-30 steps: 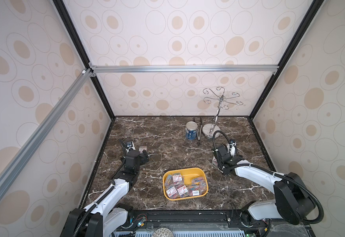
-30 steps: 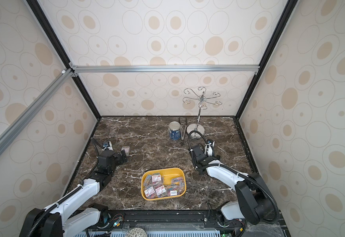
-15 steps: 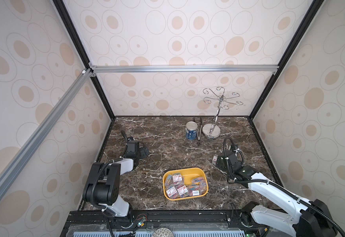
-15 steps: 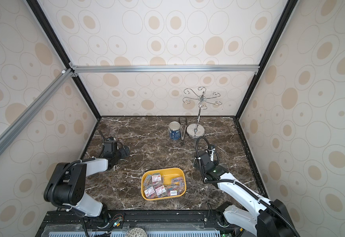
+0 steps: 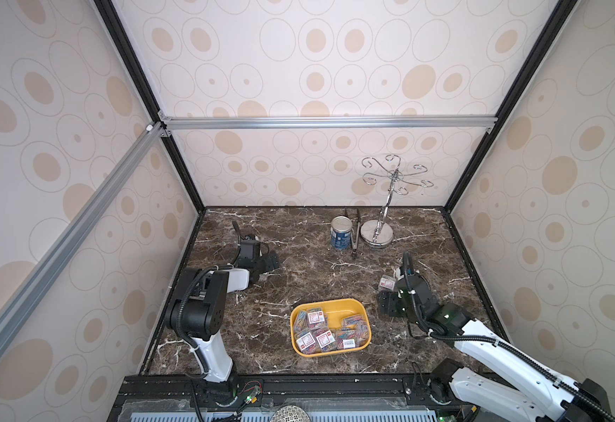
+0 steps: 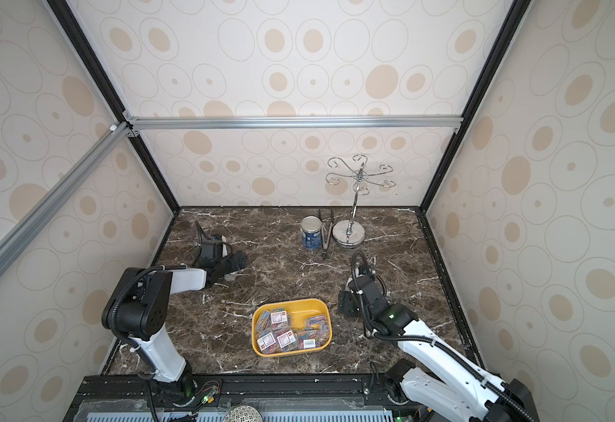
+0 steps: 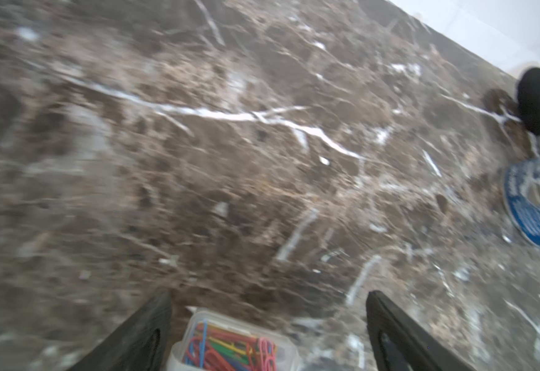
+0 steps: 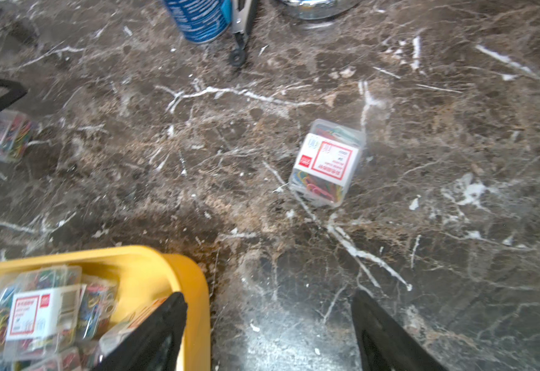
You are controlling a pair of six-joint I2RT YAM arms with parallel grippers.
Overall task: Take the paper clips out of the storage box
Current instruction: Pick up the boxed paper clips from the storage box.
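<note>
Storage box (image 5: 326, 302): sitting at the near middle of the marble table (image 5: 298, 263).
Paper clips (image 5: 320, 330): lying packed in clear cases inside the box; the right wrist view is showing one red-and-white label close up.
Right gripper (image 5: 388, 304): hovering just beside the box's far right corner. Its wrist view is showing the fingers (image 8: 166, 321) standing wide apart, holding nothing, one overlapping the box rim.
Loose case (image 8: 326, 162): lying on the table just beyond the right gripper, apart from it.
Left gripper (image 5: 266, 268): sitting low at the far left. Only its wrist view is showing the fingers (image 7: 146, 331) spread wide, gripping nothing.
Second case (image 7: 233, 343): lying between those fingers, close to one and well clear of the other; the right wrist view is catching it blurred.
Back row: tin can (image 5: 340, 237), tongs (image 5: 355, 234) and hook stand (image 5: 376, 232) are standing together near the back wall.
</note>
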